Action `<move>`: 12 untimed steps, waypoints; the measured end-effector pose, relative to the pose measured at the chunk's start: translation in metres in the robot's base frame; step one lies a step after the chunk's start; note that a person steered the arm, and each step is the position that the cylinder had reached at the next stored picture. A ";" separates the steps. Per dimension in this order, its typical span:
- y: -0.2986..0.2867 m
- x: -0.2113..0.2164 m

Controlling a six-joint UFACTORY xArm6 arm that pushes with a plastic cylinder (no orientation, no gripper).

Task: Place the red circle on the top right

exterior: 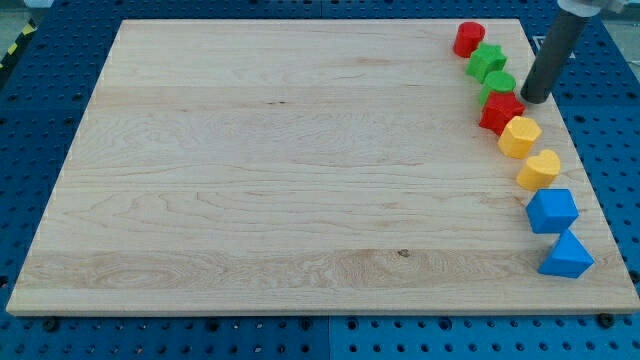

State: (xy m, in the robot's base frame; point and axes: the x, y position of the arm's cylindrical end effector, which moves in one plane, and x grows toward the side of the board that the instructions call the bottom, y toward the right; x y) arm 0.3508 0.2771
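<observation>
The red circle sits at the far right corner of the tabletop, the farthest of a line of blocks running down the right edge, so I judge the job done or all but done: it is already about as far as the board allows, with room for a block still between it and the right edge. Just nearer than it comes the green star, touching or nearly so, then a second green block, a red star, a yellow hexagon, a yellow heart, a blue cube and a blue triangle. I have no hand, only a rod that neither opens nor holds anything; my tip rests by the right edge, just right of the second green block and the red star, and apart from the circle. What is left, I think, is at most a small nudge, or simply backing away without disturbing the line.
</observation>
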 end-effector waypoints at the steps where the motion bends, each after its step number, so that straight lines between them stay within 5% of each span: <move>1: 0.018 -0.037; 3: 0.021 -0.138; 5: 0.020 -0.140; 9: -0.102 -0.158; 12: -0.131 -0.113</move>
State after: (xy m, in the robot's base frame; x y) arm 0.2375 0.1462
